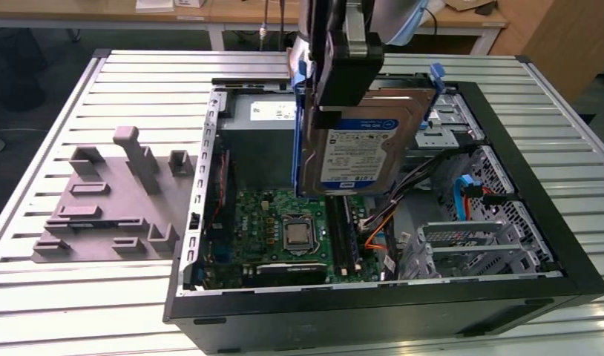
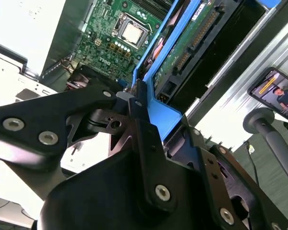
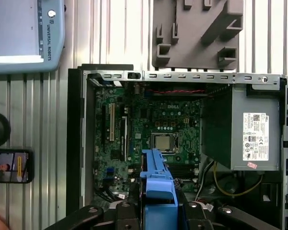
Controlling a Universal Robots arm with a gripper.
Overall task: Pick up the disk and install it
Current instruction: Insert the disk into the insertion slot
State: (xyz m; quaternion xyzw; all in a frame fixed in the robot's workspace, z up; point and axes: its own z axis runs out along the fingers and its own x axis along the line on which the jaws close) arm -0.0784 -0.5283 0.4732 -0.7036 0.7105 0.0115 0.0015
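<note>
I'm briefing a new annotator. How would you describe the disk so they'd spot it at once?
Find the open black computer case on the slatted table. Above its motherboard hangs the disk, held on edge by the gripper. Unlike the grey power supply inside the case, it is silver with a white-and-blue label and a blue frame.

Tally at the workbench: one silver slatted metal table (image 1: 44,297) and one open black metal computer case (image 1: 381,315). The case holds one green motherboard (image 1: 267,219), one square silver processor (image 1: 297,234) and one grey power supply box with a white label (image 3: 252,129). Also counted are one disk (image 1: 366,148), a flat silver hard drive with a white-and-blue label framed by a blue plastic carrier; one black two-fingered gripper (image 3: 158,196); one grey moulded plastic fixture block (image 1: 104,208); and one dark rectangular phone with a lit screen (image 3: 9,165).
</note>
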